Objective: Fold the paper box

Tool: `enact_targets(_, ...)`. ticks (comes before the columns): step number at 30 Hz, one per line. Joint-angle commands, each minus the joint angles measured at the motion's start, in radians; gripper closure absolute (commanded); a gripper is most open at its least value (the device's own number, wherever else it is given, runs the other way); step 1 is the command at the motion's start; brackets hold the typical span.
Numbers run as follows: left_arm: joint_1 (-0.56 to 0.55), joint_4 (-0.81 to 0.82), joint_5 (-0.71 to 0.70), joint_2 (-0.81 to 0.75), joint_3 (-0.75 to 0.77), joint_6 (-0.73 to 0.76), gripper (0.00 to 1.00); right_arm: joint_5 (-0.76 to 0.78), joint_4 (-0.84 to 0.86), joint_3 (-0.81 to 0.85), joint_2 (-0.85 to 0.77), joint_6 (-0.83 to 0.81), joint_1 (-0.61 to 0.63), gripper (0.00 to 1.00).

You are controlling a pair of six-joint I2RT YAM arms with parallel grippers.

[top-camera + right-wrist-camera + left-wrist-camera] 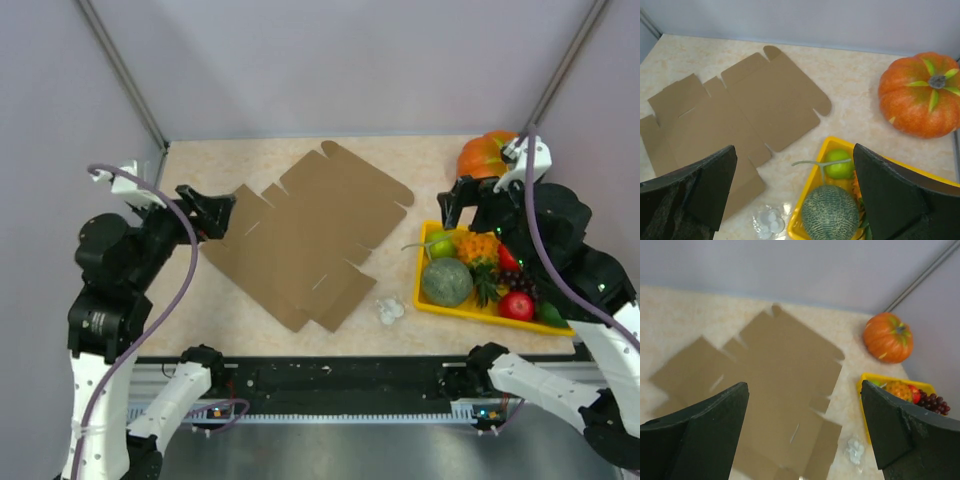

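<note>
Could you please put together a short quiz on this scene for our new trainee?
1. True or false: the paper box lies flat, with no flap folded up.
2. What sits beyond the yellow tray, toward the back wall? A) pumpkin B) kettle C) mug
3. Fill in: ____ gripper is at the edge of the paper box.

Key: 1 true; 2 A; 3 neither, both grippers are high above the table.

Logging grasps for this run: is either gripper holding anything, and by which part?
Nothing is held. The left gripper and right gripper are both open with nothing between their fingers; the paper box lies flat and unfolded.
</note>
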Motion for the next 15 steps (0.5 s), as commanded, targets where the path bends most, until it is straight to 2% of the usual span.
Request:
enact_targets(1,0.007,-0.17,-0.17,0.015,-0.189,-0.189,0.02,-0.101,-0.018,0.001,0.11,0.072,0.05,0.01)
enact_targets(2,0.007,-0.176,-0.17,0.009,-0.305,-0.217,0.02,-0.12,-0.012,-0.005,0.142,0.09,0.093,0.01)
enact_targets(4,0.018,-0.198,-0.199,0.006,-0.41,-0.325,0.02,-0.235,0.036,-0.06,0.166,0.152,0.135,0.01)
enact_targets(5,0.027,-0.19,-0.13,0.005,-0.523,-0.358,0.02,-0.293,0.072,-0.094,0.174,0.17,0.161,0.01)
enact_targets(8,0.073,-0.092,-0.006,-0.037,-0.668,-0.451,0.02,-0.474,0.176,-0.212,0.24,0.28,0.161,0.01)
enact_targets(12,0.088,-0.044,-0.101,-0.17,-0.815,-0.595,0.02,-0.562,0.361,-0.425,0.234,0.382,0.163,0.01)
enact_targets(15,0.09,-0.024,-0.15,-0.242,-0.891,-0.7,0.02,-0.611,0.414,-0.529,0.225,0.44,0.161,0.01)
